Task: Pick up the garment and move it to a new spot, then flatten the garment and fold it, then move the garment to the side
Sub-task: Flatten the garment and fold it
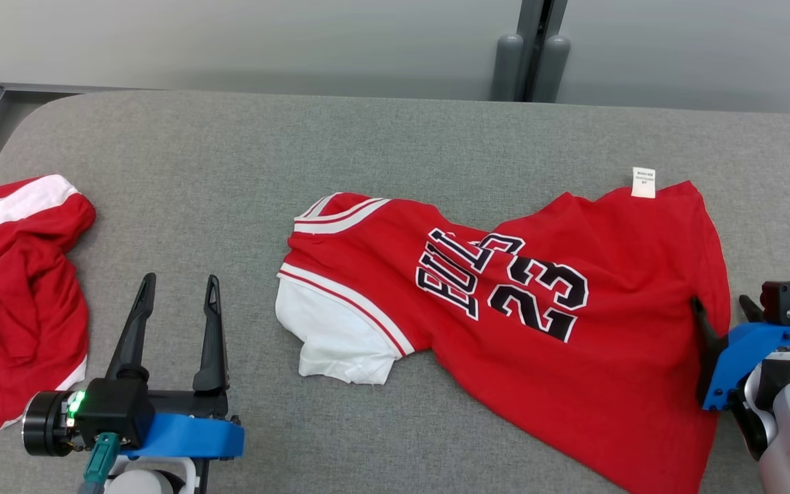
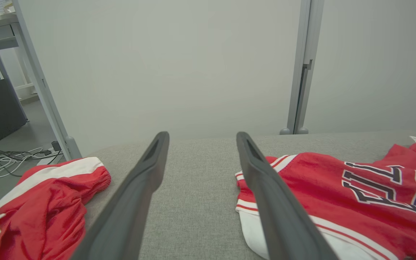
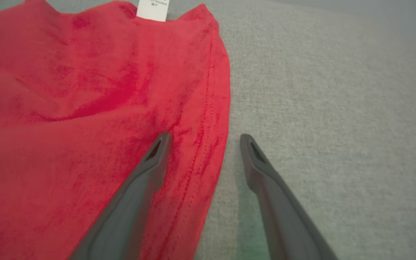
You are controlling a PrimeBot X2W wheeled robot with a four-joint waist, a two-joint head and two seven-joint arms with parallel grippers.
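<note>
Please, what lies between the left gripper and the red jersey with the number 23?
Only bare grey table top lies there, as the head view shows. The left gripper stands open, apart from the jersey.

Table (image 1: 395,137) is seen from above by the head view, tilted down. Left wrist view is aimed low along the table toward the wall (image 2: 193,72). Right wrist view is held close over the jersey (image 3: 85,90) edge, angled down. Jersey is shared by all three; second garment (image 1: 18,288) by head and left wrist views.
</note>
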